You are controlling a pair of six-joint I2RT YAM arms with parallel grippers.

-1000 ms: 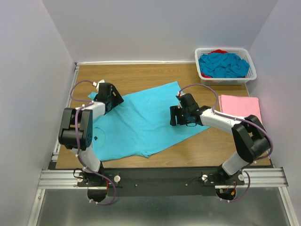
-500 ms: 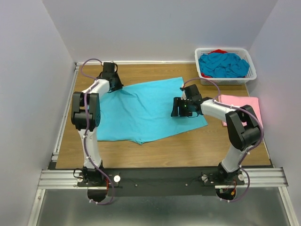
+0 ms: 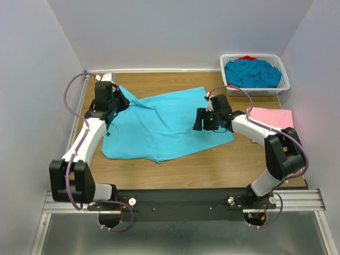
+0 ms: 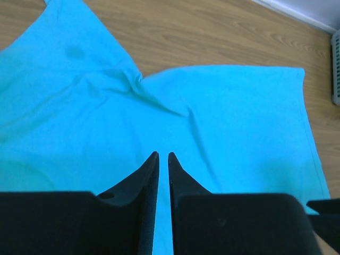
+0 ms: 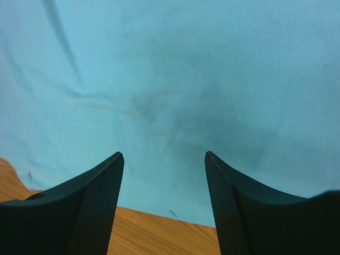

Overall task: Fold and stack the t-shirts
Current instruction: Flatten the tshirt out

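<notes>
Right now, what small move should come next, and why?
Probably lower the right fingers and close them on the turquoise t-shirt. They hang wide open over its right side, while the left fingers are nearly closed but empty, well above its far-left corner, creases running from there; a hold could pull it flat.

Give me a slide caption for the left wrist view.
Left tool, nearly closed, over a turquoise t-shirt spread on the wooden table.

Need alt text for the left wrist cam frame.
Two black fingers, nearly closed with turquoise cloth showing in the slit between them, reach over a wrinkled turquoise t-shirt spread on a wooden table. A basket edge is at far right.
</notes>
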